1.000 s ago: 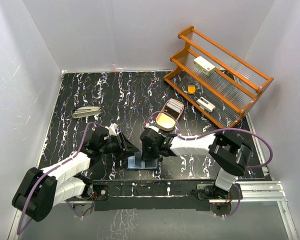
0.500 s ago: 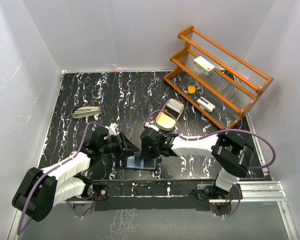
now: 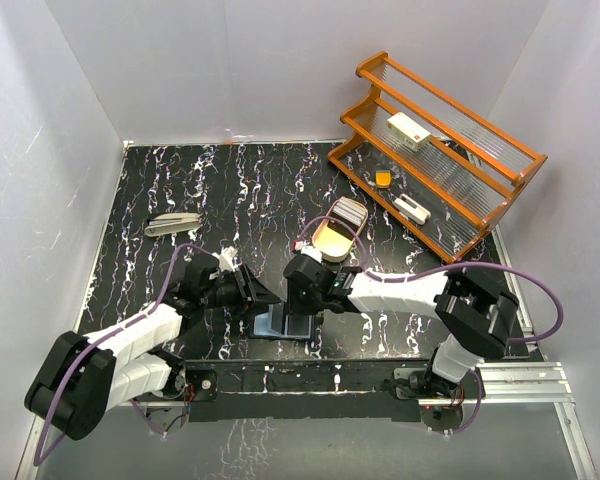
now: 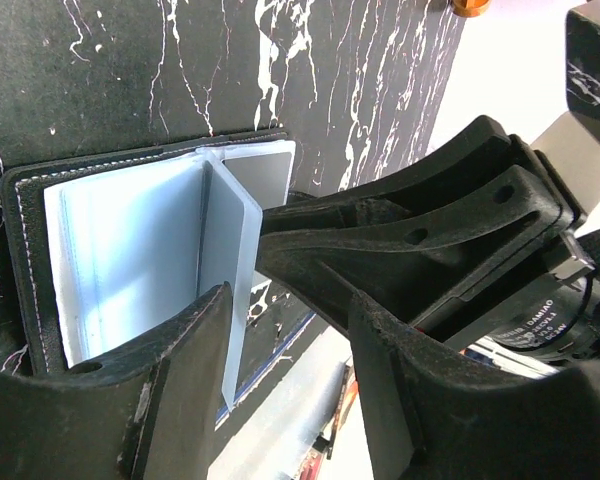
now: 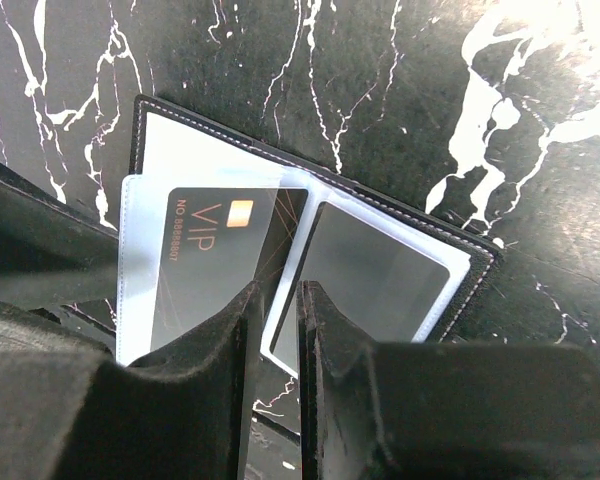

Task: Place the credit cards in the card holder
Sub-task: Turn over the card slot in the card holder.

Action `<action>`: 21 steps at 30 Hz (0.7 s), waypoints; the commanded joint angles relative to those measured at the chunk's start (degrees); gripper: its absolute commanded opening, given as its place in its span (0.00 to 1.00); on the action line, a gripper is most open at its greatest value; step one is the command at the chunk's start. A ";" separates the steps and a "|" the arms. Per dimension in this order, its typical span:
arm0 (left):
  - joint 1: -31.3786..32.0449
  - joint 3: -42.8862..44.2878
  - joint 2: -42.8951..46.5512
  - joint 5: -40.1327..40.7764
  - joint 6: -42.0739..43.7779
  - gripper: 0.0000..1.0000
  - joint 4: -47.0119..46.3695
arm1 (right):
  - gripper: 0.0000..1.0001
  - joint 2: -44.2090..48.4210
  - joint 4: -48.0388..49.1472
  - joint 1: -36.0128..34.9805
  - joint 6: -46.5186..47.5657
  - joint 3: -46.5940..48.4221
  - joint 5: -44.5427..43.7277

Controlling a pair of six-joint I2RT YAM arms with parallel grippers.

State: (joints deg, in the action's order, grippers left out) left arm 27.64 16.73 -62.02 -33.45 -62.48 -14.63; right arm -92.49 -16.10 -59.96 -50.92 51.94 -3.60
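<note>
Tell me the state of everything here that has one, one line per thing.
card holder, open, lying flat.
clear sleeve, standing upright from the holder's fold.
VIP card, showing through the clear sleeve; how far in is hidden.
left pincer, open, fingers either side of the sleeve.
right pincer, open by a narrow gap.

One wallet (image 3: 268, 325), two dark cards (image 5: 215, 265), one oval tray (image 3: 337, 232), one wooden rack (image 3: 450, 150), two white boxes (image 3: 408, 131).
</note>
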 commanded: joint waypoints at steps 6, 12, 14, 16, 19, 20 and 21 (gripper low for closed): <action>2.13 0.28 -0.74 -0.35 -1.06 0.49 -1.71 | 0.19 4.77 -4.55 -0.16 1.72 0.20 -8.11; 5.22 1.07 -2.21 1.12 -1.37 0.50 -2.74 | 0.19 7.76 -6.76 1.04 1.71 -0.31 -11.17; 6.78 1.63 -2.89 1.64 -1.42 0.50 -3.08 | 0.19 8.82 -7.55 1.88 3.01 -0.54 -11.90; 8.16 2.33 -3.63 2.12 -1.28 0.50 -3.52 | 0.20 10.05 -8.47 3.02 3.97 -0.88 -12.33; 9.94 3.22 -4.99 2.89 -0.68 0.50 -3.50 | 0.20 12.44 -8.99 5.64 5.44 -1.50 -12.01; 10.35 3.42 -5.49 3.01 -0.52 0.51 -3.60 | 0.21 13.29 -9.22 6.57 6.12 -1.64 -11.98; 10.67 3.60 -5.98 3.05 -0.42 0.52 -3.83 | 0.21 14.08 -9.53 7.60 6.89 -1.78 -11.97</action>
State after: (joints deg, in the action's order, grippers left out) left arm 36.69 17.74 -66.81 -31.09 -63.66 -17.12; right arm -82.50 -24.69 -55.53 -47.22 50.63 -13.26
